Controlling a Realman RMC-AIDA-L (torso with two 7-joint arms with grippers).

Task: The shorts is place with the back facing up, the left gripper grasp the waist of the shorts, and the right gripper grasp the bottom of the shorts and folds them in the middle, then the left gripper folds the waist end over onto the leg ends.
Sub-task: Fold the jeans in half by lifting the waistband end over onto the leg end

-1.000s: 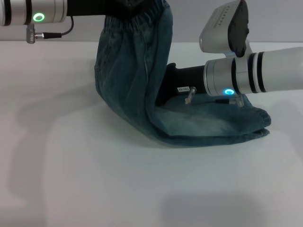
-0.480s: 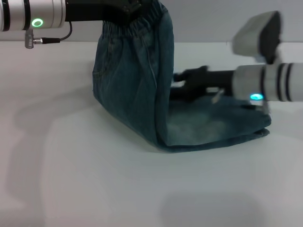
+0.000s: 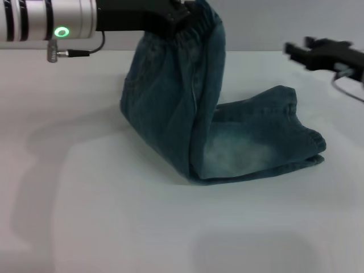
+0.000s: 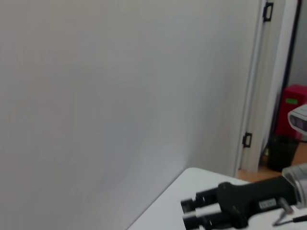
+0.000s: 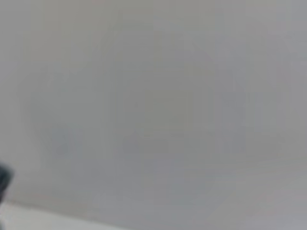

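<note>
Head view: the shorts (image 3: pixel 193 122) lie partly on the white table (image 3: pixel 85 216), near its middle and toward the far side; the folded lower part rests flat, its hems (image 3: pixel 310 142) pointing toward the robot's right, while the upper part is lifted upright from a fold at the near edge. The waist (image 3: pixel 199 20), a gathered elastic band, is the highest point of the cloth; the left gripper (image 3: pixel 176 17) is clamped on it from the robot's left, its black fingers closed over the gathers, the silver wrist with a green ring light (image 3: pixel 61 32) stretching out toward the left edge; a thin black cable (image 3: pixel 85 50) hangs below the wrist. The denim drapes down from the grip in a broad vertical panel with a seam running along it.

The right gripper (image 3: pixel 296 50) hovers above the table at the robot's right, well apart from the shorts and holding nothing; its fingers appear parted a little. Left wrist view: the right gripper (image 4: pixel 192 213) shows farther off, over the table corner, its two black fingers lying one above the other with a narrow gap; a wall and door frame (image 4: pixel 254 86) lie behind.
</note>
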